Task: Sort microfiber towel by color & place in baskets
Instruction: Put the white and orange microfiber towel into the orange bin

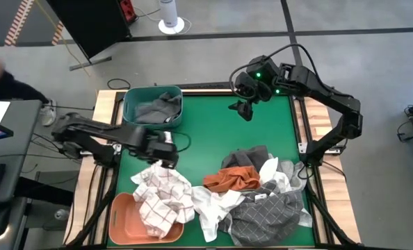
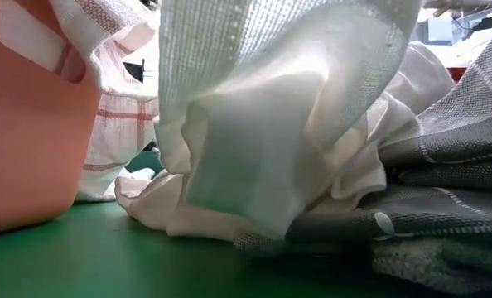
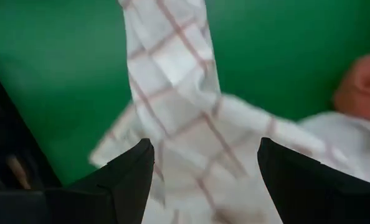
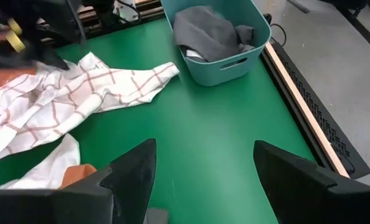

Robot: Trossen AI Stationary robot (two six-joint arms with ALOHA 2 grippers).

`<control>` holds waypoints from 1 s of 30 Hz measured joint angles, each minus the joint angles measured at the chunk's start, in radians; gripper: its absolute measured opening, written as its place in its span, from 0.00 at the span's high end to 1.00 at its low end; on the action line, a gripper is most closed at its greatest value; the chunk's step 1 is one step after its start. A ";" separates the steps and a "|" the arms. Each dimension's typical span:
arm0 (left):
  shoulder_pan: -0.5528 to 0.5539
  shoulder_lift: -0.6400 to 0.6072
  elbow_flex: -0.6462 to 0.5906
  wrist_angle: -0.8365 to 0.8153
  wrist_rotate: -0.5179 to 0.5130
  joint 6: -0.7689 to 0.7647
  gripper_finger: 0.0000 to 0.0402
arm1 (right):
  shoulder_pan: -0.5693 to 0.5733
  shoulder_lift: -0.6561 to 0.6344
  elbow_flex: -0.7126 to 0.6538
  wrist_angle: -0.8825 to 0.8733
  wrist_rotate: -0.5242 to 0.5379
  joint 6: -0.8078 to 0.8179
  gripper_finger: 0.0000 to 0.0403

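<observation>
The left gripper [image 3: 203, 163], fingers apart, hovers over the pale red-checked towel [image 1: 163, 194] draped half into the salmon basket [image 1: 122, 223] at near left; soft, limp, best pinched at a raised fold.

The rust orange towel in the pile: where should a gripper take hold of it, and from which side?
Probably the raised crumpled fold at the rust orange towel top, coming straight down: it lies bunched on the pile, uncovered, with a dark grey towel behind it.
</observation>
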 joint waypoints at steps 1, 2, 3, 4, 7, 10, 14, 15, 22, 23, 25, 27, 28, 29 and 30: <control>0.013 0.027 -0.003 -0.001 -0.004 0.030 0.32 | 0.000 -0.003 0.000 -0.004 0.000 0.002 0.27; 0.027 0.051 -0.013 0.001 -0.004 0.064 0.32 | 0.000 -0.005 0.000 -0.005 0.000 0.002 0.27; 0.037 0.071 -0.025 0.002 0.000 0.094 0.32 | 0.002 -0.011 0.000 -0.003 0.000 0.002 0.27; 0.047 0.088 -0.040 0.012 0.010 0.119 0.32 | 0.004 -0.019 0.000 -0.006 0.000 0.002 0.27; 0.059 0.109 -0.108 0.096 0.070 0.156 0.32 | 0.006 -0.042 0.000 -0.009 0.000 0.002 0.27; 0.060 0.099 -0.183 0.187 0.109 0.134 0.32 | 0.006 -0.066 0.000 -0.008 0.000 0.002 0.27; 0.067 0.068 -0.294 0.326 0.163 0.097 0.32 | 0.001 -0.102 0.000 -0.001 0.001 0.002 0.27; 0.068 0.064 -0.325 0.355 0.177 0.086 0.32 | -0.003 -0.109 0.000 0.003 0.001 0.002 0.27; 0.068 0.047 -0.454 0.490 0.213 0.019 0.32 | -0.003 -0.131 0.000 0.011 0.003 0.002 0.27; 0.068 0.048 -0.462 0.495 0.211 0.020 0.32 | -0.002 -0.131 0.000 0.011 0.003 0.002 0.27; 0.070 0.048 -0.482 0.510 0.209 0.020 0.32 | 0.000 -0.131 0.000 0.010 0.004 0.002 0.27; 0.075 0.048 -0.509 0.540 0.211 0.011 0.32 | 0.000 -0.131 0.000 0.011 0.005 0.001 0.27; 0.077 0.048 -0.523 0.552 0.211 0.007 0.32 | 0.000 -0.131 0.000 0.012 0.005 0.001 0.27; 0.077 0.048 -0.536 0.564 0.212 0.002 0.32 | 0.000 -0.131 0.000 0.015 0.005 0.001 0.27; 0.078 0.048 -0.547 0.581 0.217 -0.002 0.32 | 0.000 -0.131 0.000 0.017 0.005 0.001 0.27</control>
